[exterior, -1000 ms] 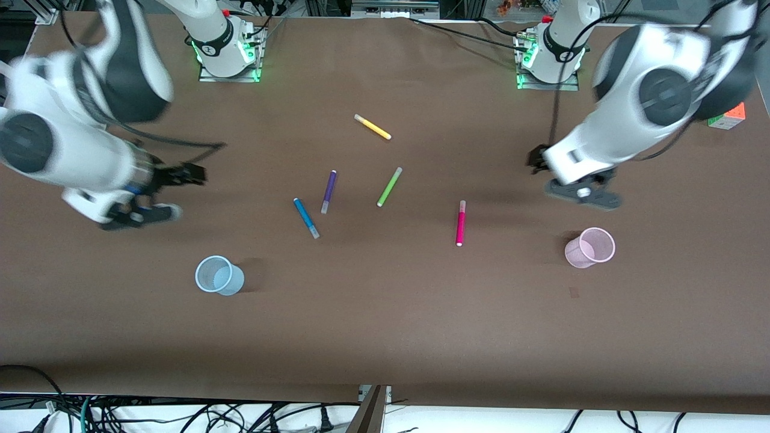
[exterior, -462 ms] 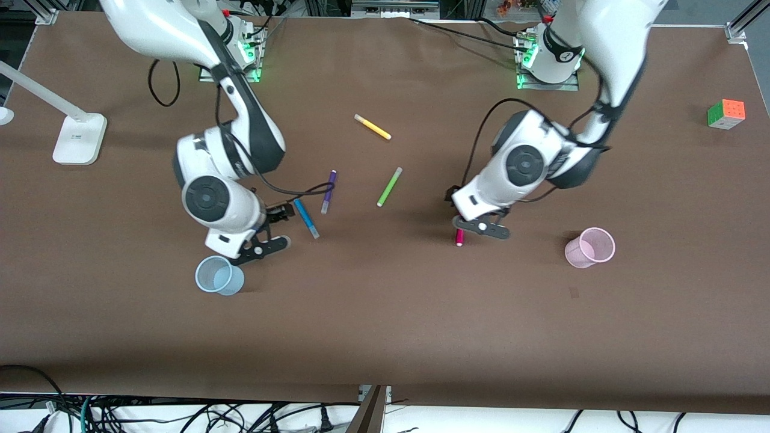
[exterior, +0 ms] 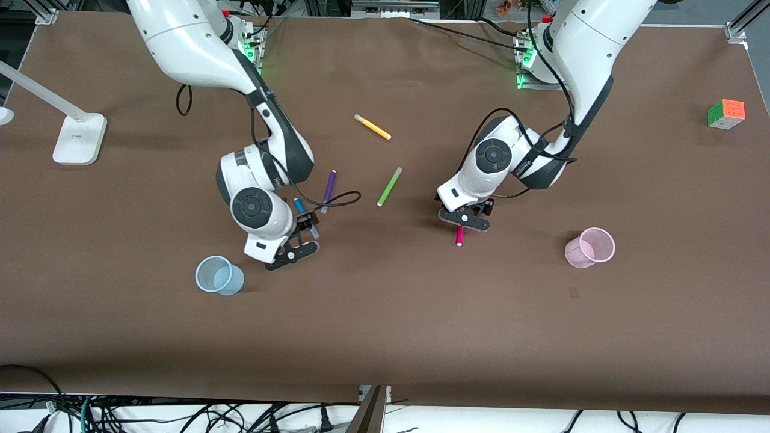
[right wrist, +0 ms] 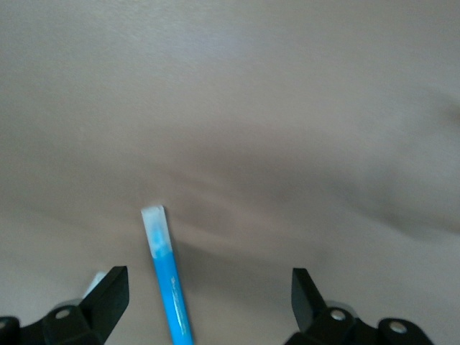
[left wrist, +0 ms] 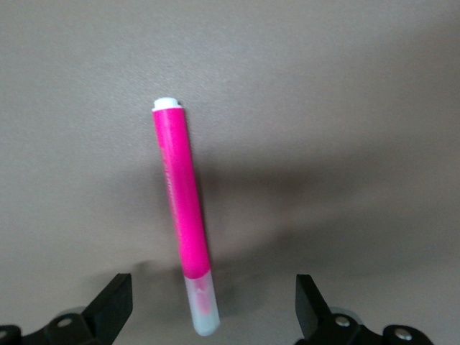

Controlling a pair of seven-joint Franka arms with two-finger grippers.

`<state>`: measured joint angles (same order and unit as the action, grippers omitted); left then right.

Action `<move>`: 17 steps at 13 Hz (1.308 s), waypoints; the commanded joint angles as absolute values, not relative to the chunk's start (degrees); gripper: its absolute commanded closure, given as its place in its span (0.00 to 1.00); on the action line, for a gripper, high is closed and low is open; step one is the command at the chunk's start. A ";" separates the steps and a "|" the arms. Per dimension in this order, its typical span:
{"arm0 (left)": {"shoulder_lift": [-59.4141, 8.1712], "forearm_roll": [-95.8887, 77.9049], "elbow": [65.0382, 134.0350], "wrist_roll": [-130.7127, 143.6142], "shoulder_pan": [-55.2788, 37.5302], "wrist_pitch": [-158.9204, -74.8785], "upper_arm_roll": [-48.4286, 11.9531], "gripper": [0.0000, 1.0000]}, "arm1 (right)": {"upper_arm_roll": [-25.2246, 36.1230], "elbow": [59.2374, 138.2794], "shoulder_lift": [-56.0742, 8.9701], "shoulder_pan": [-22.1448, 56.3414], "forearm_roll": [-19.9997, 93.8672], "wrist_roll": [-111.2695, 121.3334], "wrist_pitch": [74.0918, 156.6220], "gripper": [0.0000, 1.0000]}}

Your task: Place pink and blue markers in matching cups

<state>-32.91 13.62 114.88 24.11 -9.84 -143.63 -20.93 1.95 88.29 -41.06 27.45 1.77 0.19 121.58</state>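
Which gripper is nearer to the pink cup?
Left. The left gripper hangs open over the pink marker, some way from the pink cup; the right gripper is over the blue marker.

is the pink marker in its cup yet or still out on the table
Out. The pink marker lies flat on the table, between the open fingers of the left tool; the pink cup stands apart, toward the left arm's end.

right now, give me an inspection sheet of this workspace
surface: brown table, flat
job's things: pink marker and blue marker lying flat; blue cup and pink cup upright
clutter: purple marker, green marker, yellow marker, puzzle cube
grippers: left gripper over pink marker, right gripper over blue marker, jaws open
cables: bundle under the table's nearer edge
surroundings: white lamp base
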 commanded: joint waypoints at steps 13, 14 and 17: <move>-26.99 15.47 107.26 18.22 -8.18 -123.74 -21.09 1.00 | 2.28 88.59 -45.18 30.32 2.55 0.78 127.09 1.00; -26.81 15.47 102.79 13.58 -7.13 -115.74 -21.18 1.00 | 2.29 88.59 -44.91 30.24 2.37 1.05 127.09 1.00; -27.51 16.16 91.88 -1.44 -3.62 -96.64 -20.57 1.00 | 2.55 86.06 -41.76 29.88 2.29 1.32 126.31 1.00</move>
<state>-26.06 14.27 97.95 7.05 -6.03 -105.10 -20.75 2.28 87.34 -44.76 29.84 1.74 0.40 127.38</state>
